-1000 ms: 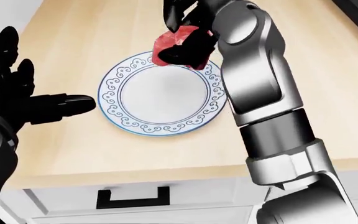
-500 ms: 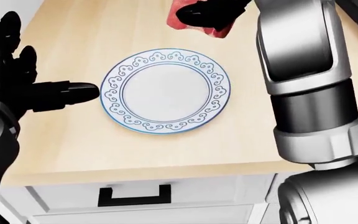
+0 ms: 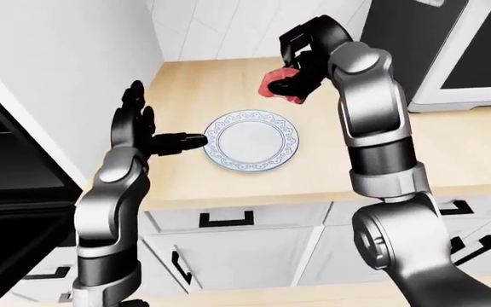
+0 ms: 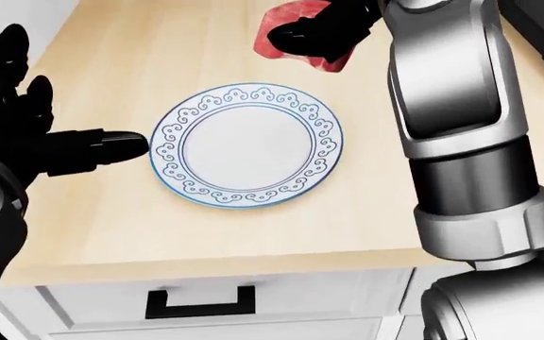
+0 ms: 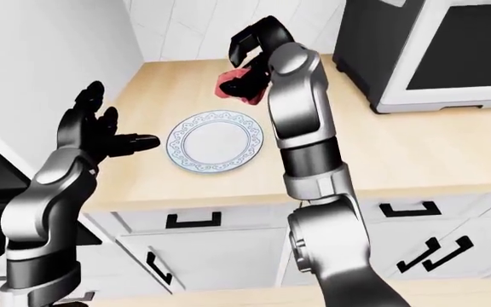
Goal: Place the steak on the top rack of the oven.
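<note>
My right hand (image 4: 321, 28) is shut on the red steak (image 4: 284, 37) and holds it in the air above the counter, beyond the top right rim of the plate; it also shows in the left-eye view (image 3: 290, 83). The blue-patterned white plate (image 4: 247, 145) lies bare on the wooden counter. My left hand (image 4: 60, 145) is open, fingers spread, just left of the plate and not touching it. The dark oven opening (image 3: 6, 173) shows at the left edge of the left-eye view.
A wooden counter (image 3: 450, 147) runs over white drawers with black handles (image 3: 226, 220). A black and white appliance (image 5: 450, 51) stands on the counter at the right. A white wall (image 3: 58, 64) rises left of the counter.
My right hand has carried the steak up and to the right. The view has shifted slightly. My left hand has stayed beside the plate.
</note>
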Robot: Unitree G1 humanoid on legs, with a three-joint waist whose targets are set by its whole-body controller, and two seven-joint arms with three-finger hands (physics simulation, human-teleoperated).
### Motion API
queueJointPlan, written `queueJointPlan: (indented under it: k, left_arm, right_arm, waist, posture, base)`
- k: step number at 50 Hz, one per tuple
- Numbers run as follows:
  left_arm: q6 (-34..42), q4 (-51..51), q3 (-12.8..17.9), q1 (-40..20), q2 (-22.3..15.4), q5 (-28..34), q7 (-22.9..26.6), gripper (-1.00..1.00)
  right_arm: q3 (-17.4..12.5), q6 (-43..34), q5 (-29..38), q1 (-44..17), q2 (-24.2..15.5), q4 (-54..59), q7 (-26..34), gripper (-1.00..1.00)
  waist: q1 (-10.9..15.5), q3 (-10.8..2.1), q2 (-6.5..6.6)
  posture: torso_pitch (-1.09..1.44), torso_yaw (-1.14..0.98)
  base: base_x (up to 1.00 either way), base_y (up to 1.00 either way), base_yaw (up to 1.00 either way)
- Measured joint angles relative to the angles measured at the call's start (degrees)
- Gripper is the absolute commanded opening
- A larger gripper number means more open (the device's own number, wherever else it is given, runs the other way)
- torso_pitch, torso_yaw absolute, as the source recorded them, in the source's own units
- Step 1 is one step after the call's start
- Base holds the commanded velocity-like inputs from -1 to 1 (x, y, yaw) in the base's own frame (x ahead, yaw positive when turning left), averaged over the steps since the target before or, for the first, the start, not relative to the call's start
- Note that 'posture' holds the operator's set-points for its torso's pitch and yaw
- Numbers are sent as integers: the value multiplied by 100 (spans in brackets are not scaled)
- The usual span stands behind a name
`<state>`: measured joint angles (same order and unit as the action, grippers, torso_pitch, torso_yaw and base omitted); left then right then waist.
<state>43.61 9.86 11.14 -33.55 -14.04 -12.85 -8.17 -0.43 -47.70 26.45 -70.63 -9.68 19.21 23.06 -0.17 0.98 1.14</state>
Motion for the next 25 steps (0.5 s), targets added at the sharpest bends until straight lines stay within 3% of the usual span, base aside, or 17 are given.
queueJointPlan:
  k: [4,11,13,17,19,25]
  left_arm:
    - [-41,-40,-14,-33,0,2,8,100]
    - [-39,-21,-82,-58,25,-32,41,100]
    - [-14,-17,-62,-58,13,-36,38,100]
    - [28,-22,58,13,-37,-4,-8,100]
    - [37,-26,65,-6,-44,10,-24,100]
    - [-79,-57,25,18,-25,7,2,100]
  right_arm:
    - [-3,48,-8,3,-5,-25,-9,-100]
    - [-74,15,51,46,-65,24,-35,-100]
    - [-55,-10,55,29,-51,49,-31,-100]
    - [61,38,-17,11,63,95,15,-100]
    - [79,45,-49,7,68,92,45,-100]
    - [30,97,-21,13,54,-55,11,-100]
  waist:
    - [-12,-1,9]
    - [-36,69,182]
    - [-2,69,289]
    - [37,26,304]
    - [14,-25,274]
    - [-5,-40,12]
  posture:
    - [0,0]
    - [0,0]
    - [0,0]
    - [0,0]
    - [0,0]
    - [0,0]
  base:
    - [-15,0,0]
    - [-16,0,0]
    - [-16,0,0]
    - [-15,0,0]
    - [-16,0,0]
    - [-14,0,0]
